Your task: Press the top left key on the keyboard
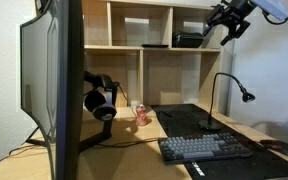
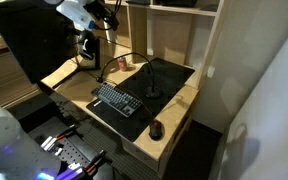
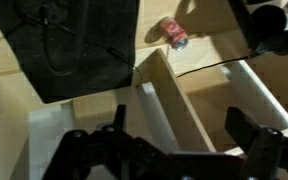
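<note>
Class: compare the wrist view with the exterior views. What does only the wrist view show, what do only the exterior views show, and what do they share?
Wrist view only: the shelf partitions seen from above, along their front edges. Exterior views only: the keyboard, the mouse and the monitor. Shared: the red can, the black desk mat, the headphones and the open gripper, high by the shelves.

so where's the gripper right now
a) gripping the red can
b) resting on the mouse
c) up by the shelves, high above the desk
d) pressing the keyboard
c: in an exterior view the gripper hangs high beside the shelves, well clear of the keyboard below.
</note>
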Tool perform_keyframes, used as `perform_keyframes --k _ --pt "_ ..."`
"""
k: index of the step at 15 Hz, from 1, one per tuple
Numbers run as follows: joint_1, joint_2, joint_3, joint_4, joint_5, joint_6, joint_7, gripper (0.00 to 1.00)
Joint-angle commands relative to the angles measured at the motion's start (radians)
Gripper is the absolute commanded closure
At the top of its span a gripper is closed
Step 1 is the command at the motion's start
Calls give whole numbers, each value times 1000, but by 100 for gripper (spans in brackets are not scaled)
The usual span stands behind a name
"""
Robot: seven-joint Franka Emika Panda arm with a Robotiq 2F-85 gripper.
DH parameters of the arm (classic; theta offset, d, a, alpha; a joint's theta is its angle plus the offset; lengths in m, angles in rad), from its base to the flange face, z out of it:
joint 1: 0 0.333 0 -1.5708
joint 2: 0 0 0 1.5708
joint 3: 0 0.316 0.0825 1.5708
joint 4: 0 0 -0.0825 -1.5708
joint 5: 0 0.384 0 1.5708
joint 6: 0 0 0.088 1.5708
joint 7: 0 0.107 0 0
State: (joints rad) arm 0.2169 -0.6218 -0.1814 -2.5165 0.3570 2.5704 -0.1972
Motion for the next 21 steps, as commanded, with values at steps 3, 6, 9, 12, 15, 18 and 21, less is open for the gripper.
perform_keyframes --k 3,6,9,12,15,18,21 --pt "77 -11 1 -2 83 -34 -49 0" --pt "63 17 8 2 63 -42 -47 0" --pt "136 53 40 -10 87 -133 -94 0" --pt "164 168 120 22 85 -163 -72 0" --pt "142 157 162 -1 84 -150 -60 0" --pt "137 224 183 20 84 -147 -58 0" --pt "166 282 168 27 147 -121 -106 0"
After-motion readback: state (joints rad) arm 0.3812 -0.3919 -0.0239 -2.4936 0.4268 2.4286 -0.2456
